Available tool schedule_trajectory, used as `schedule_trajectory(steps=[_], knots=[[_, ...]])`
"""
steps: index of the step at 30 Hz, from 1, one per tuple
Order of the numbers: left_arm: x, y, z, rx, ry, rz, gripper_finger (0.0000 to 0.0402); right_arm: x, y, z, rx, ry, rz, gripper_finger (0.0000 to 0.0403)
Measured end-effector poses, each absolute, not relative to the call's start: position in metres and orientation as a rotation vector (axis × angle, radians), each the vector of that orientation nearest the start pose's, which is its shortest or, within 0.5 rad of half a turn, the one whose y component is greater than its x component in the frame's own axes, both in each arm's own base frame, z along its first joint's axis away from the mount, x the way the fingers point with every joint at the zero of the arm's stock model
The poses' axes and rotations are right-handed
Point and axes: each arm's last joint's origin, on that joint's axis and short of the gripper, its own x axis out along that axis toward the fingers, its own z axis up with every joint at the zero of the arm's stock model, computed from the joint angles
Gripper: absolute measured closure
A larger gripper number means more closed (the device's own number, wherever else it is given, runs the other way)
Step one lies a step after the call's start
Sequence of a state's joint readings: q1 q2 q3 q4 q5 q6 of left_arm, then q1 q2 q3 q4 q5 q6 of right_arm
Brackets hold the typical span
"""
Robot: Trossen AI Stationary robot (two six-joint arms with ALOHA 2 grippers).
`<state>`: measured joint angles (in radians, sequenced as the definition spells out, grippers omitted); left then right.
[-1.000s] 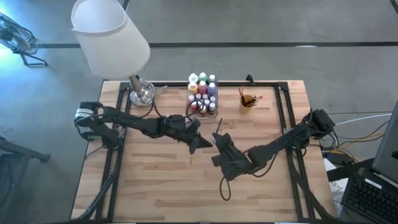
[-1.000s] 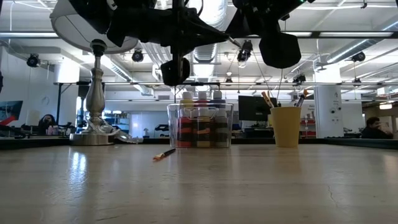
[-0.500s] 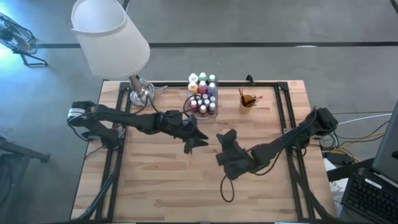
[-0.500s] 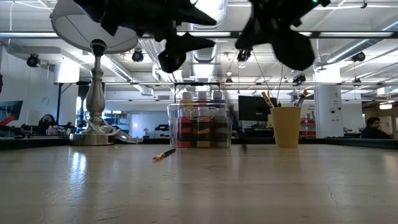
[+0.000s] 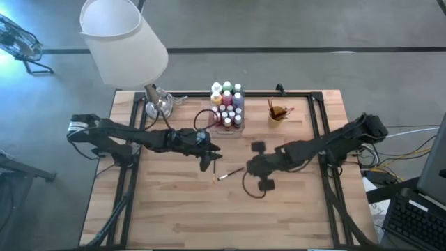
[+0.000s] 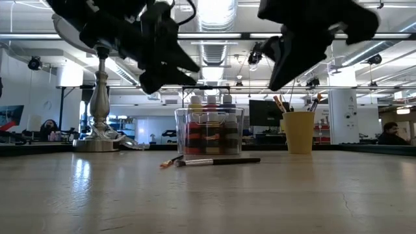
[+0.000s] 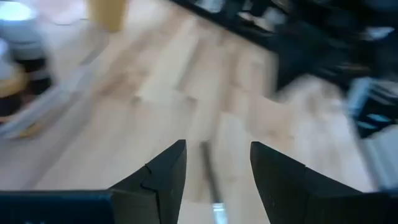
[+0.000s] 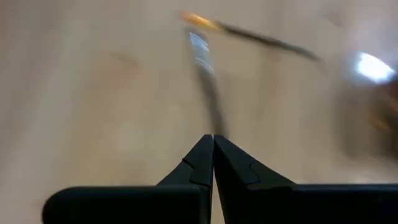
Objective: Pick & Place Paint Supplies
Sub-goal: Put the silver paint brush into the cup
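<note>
A dark-handled paintbrush (image 5: pixel 231 172) lies flat on the wooden table between my two grippers; it also shows low on the table (image 6: pixel 218 160). A second thin brush with an orange tip (image 6: pixel 170 161) lies just beside it. My left gripper (image 5: pixel 208 162) hovers open above the brush's left end, and the brush (image 7: pixel 210 177) shows below the gap between the fingers (image 7: pixel 217 168). My right gripper (image 5: pixel 249 166) hovers shut above the brush's right end (image 8: pixel 213 146). The paint bottles stand in a clear box (image 5: pixel 227 109) at the far middle.
A small yellow cup (image 5: pixel 278 112) holding brushes stands right of the clear box. A lamp with a white shade (image 5: pixel 124 40) rises from its metal base (image 5: pixel 158 105) at the far left. Bare wood spreads across the near half of the table.
A dark paintbrush that hung in the air between the two grippers has fallen and now lies flat on the table. My left gripper has drawn back toward the table's left edge, my right gripper toward the right edge, and its wrist has rolled.
</note>
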<state>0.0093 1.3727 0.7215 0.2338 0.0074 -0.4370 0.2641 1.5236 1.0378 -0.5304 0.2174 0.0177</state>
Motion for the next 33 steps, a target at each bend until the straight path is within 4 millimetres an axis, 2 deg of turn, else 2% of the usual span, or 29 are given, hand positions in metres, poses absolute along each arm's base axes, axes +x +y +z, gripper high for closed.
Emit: schedule_trajectory(steps=[3,7,11,22,33], knots=[[0.281,0.003,0.21,-0.389,0.433,0.174,0.0219,0.308,0.072,0.218,-0.139,0.907,0.174,0.0394],[0.273,0.0,0.198,-0.339,0.442,0.245,0.0219,0.319,0.07,0.207,-0.169,0.891,0.18,0.0387],[0.267,-0.003,0.19,-0.323,0.458,0.27,0.0219,0.327,0.073,0.2,-0.165,0.873,0.186,0.0359],[0.246,-0.009,0.195,-0.211,0.353,0.345,0.0219,0.356,0.08,0.179,-0.205,0.907,0.203,0.0251],[0.218,-0.011,0.205,-0.164,0.268,0.379,0.0219,0.395,0.086,0.158,-0.212,0.93,0.205,0.0206]])
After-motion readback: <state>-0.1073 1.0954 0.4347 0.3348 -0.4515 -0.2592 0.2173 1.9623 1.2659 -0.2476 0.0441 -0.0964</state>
